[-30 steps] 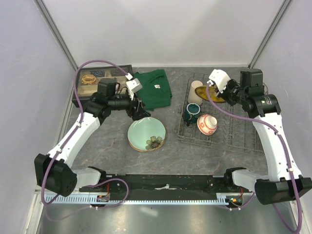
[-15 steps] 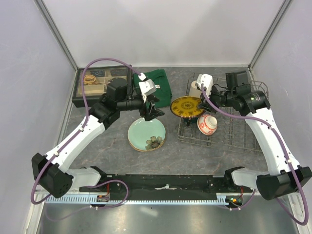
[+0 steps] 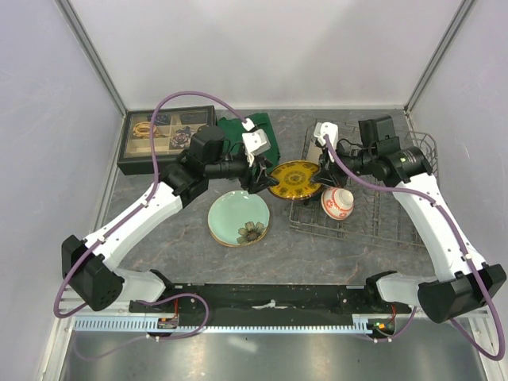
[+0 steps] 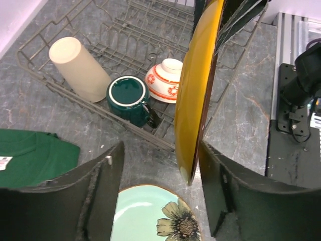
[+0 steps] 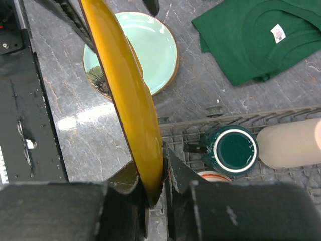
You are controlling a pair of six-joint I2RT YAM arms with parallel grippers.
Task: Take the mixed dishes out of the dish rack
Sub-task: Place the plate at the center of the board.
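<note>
My right gripper [image 5: 155,186] is shut on the rim of the small yellow patterned plate [image 3: 295,178] and holds it above the table, left of the dish rack [image 3: 389,222]. My left gripper [image 4: 160,191] is open, with the plate's far edge [image 4: 198,90] between its fingers, close to the right finger [image 4: 235,201]. In the rack are the beige tumbler [image 4: 77,68], the dark green mug [image 4: 128,98] and the red-and-white bowl [image 3: 337,202]. The pale green floral plate [image 3: 238,218] lies on the table. The cream plate is not in view.
A folded green cloth [image 5: 251,35] lies at the back, left of the rack. A black compartmented tray [image 3: 151,135] stands at the back left. The black base rail [image 4: 296,125] runs along the near edge.
My right gripper has carried the yellow plate left, out of the rack. My left gripper has moved right to meet it and now straddles the plate's edge.
</note>
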